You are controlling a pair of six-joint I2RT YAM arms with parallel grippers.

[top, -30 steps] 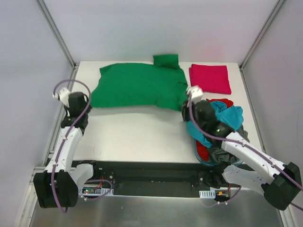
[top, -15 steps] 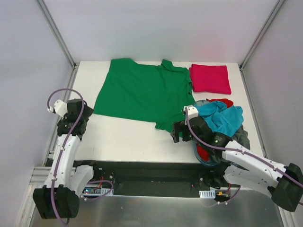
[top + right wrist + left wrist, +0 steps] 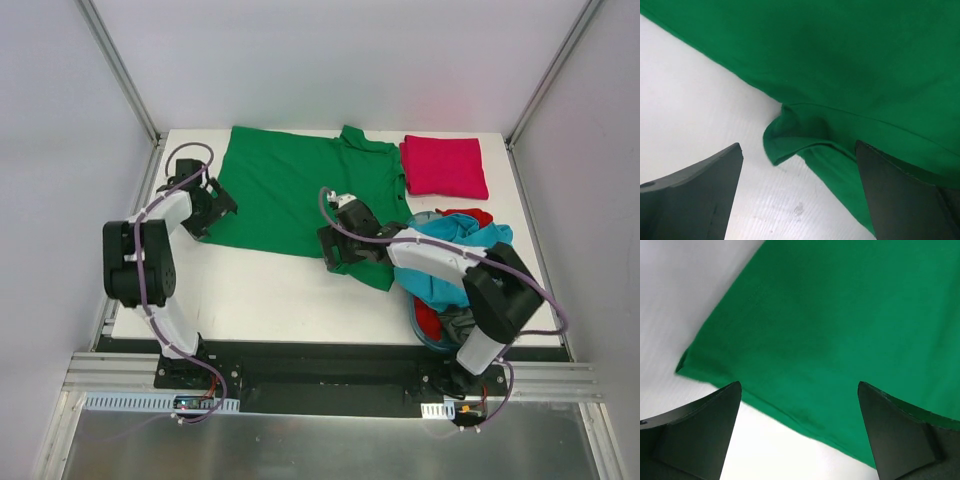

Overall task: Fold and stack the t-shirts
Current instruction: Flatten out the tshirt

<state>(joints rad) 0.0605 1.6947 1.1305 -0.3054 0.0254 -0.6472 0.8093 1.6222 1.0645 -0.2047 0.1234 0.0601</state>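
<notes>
One fold done, from above: crimson-pink t-shirt (image 3: 443, 166) at worktop's (image 3: 270, 290) far right corner; leaves green t-shirt (image 3: 290, 190) flat, teal t-shirt (image 3: 470, 245) heaped at right edge. Left wrist: shows left gripper (image 3: 799, 385) spread, empty, over green hem. Right wrist: right gripper (image 3: 799, 145) likewise, above sleeve (image 3: 790, 137).

Top external: fixed high behind the arm bases, facing down and toward the far side. Wide shot, whole table (image 3: 270, 290) in frame. Left wrist: very close, looks down between left gripper (image 3: 797, 390) fingers (image 3: 700, 430) at the near-left hem corner of the green t-shirt (image 3: 840, 330). Right wrist: equally close, between right gripper (image 3: 797, 150) fingers (image 3: 695, 190), on the shirt's near-right edge. All three views share the shirt and bare tabletop. The wrist views show opposite ends, with no visible overlap.
</notes>
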